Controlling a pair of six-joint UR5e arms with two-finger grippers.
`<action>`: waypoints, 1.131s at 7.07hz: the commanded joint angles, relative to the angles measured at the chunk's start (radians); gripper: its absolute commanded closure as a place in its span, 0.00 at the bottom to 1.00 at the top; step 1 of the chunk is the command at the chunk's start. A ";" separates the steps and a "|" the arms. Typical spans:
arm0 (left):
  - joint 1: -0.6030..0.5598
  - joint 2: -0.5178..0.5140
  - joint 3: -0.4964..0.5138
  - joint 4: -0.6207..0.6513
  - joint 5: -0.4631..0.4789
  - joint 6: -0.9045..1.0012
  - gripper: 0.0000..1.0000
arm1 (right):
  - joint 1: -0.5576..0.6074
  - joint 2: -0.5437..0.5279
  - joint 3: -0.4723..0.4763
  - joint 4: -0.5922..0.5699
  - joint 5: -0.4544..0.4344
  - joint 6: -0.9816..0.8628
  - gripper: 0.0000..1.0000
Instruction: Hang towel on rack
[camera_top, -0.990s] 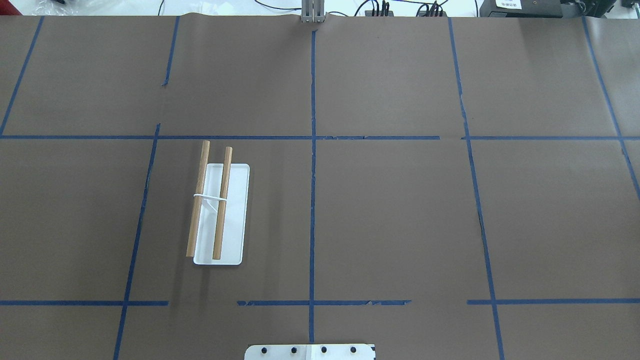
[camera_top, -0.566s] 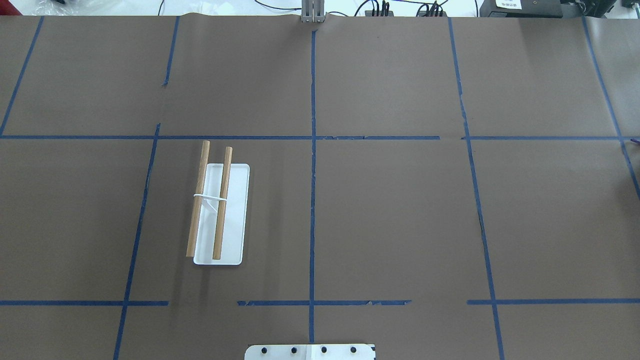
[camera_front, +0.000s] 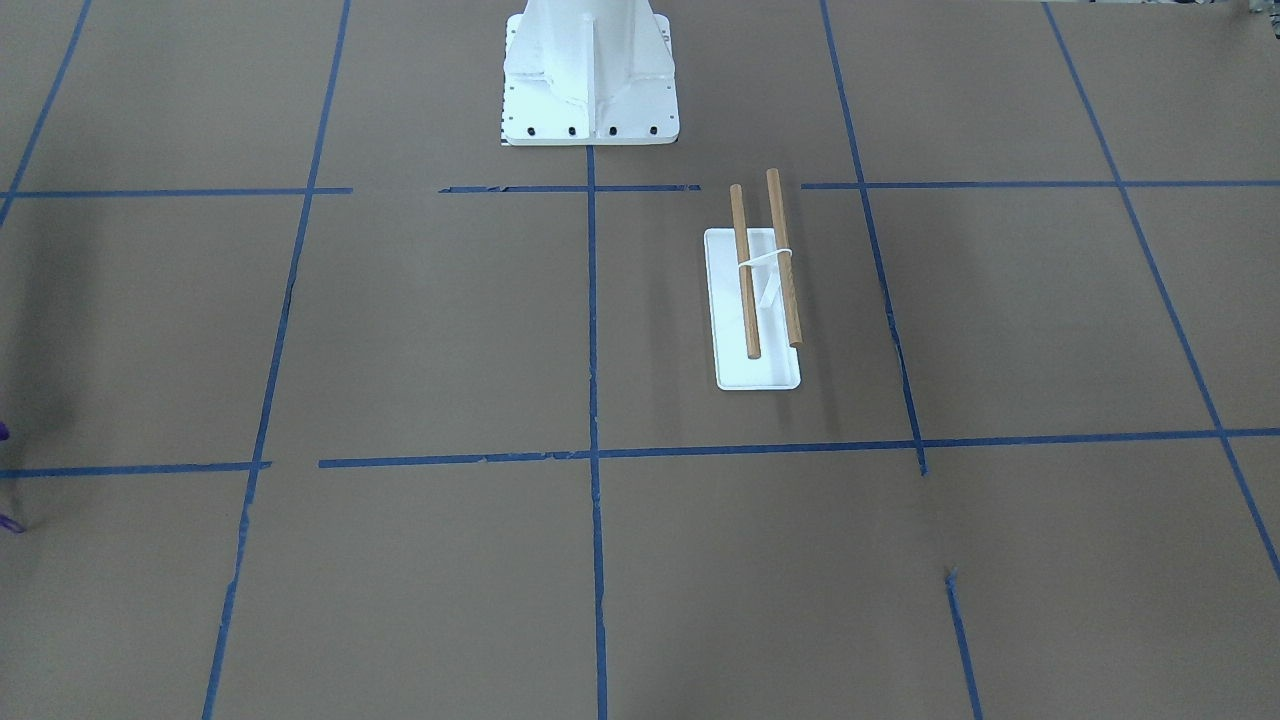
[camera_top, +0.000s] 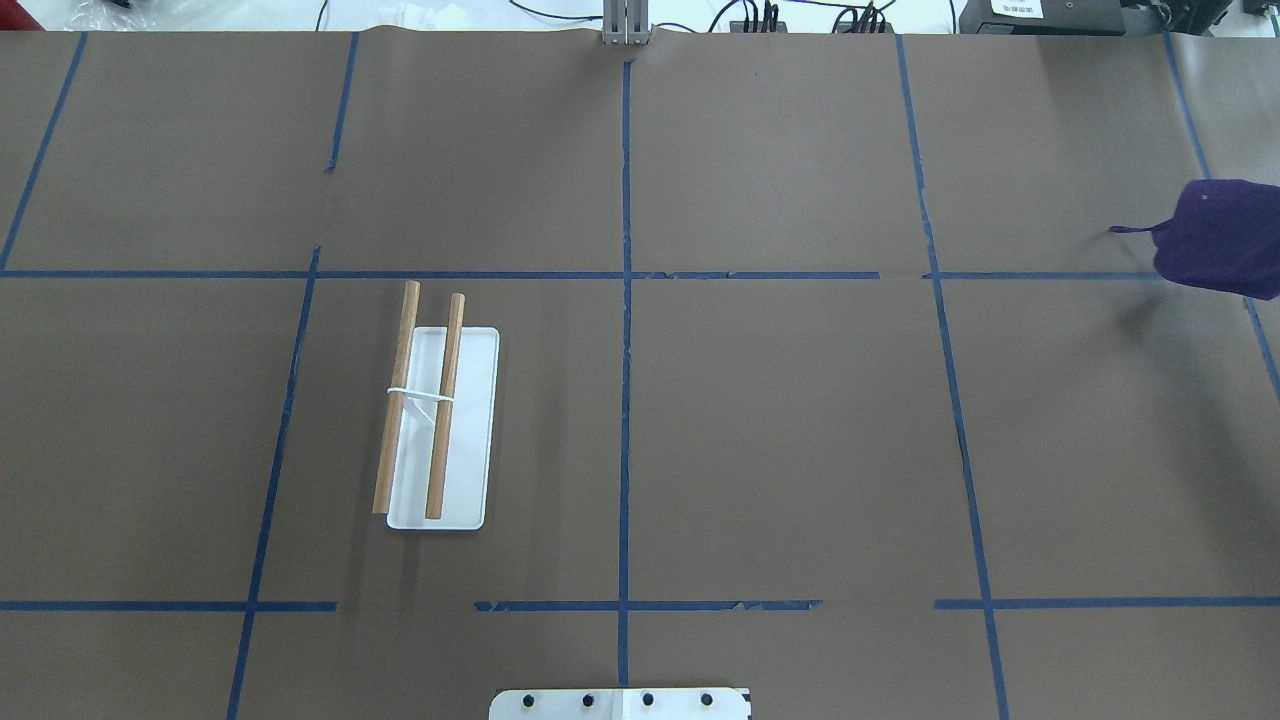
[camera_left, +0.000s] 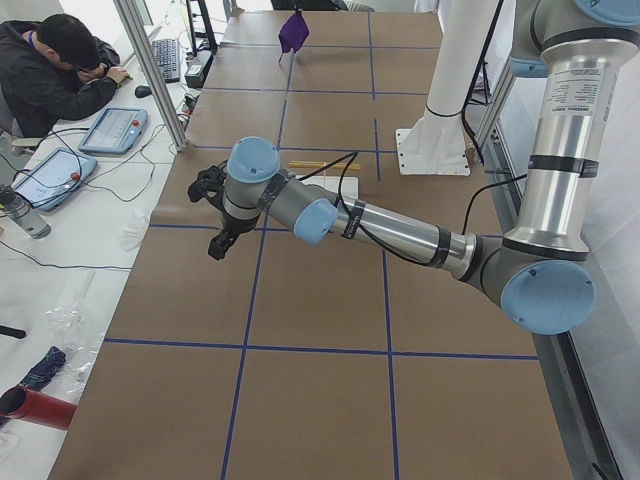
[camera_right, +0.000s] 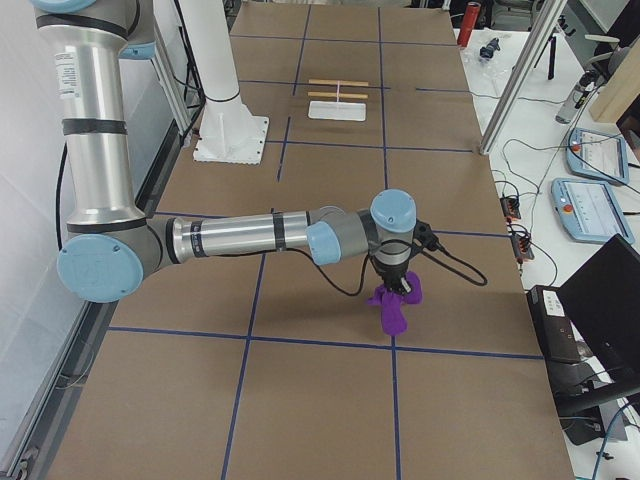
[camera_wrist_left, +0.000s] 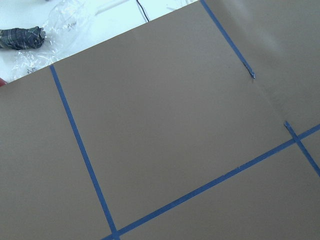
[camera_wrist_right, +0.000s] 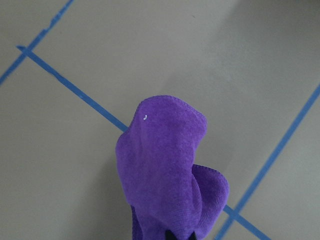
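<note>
Right end effector (camera_right: 397, 284): grasping towel (camera_top: 1220, 238), held off desk (camera_top: 780, 440) for carrying to rack (camera_top: 468, 430)
Left end effector (camera_left: 216, 246): open and empty, held above desk

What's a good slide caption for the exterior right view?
Right gripper holds a crumpled purple cloth towel above the brown papered table, far from the white-based wooden-dowel rack.

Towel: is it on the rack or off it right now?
Off. The purple towel hangs bunched from the right hand, far from the rack, whose two wooden dowels are bare.
</note>
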 joint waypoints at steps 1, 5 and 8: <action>0.092 -0.067 -0.021 -0.005 0.001 -0.274 0.00 | -0.144 0.091 0.110 -0.001 0.010 0.340 1.00; 0.320 -0.248 -0.089 -0.005 0.004 -0.996 0.00 | -0.365 0.314 0.217 -0.006 -0.133 0.483 1.00; 0.551 -0.476 -0.041 -0.011 0.042 -1.613 0.00 | -0.551 0.414 0.273 -0.007 -0.346 0.506 1.00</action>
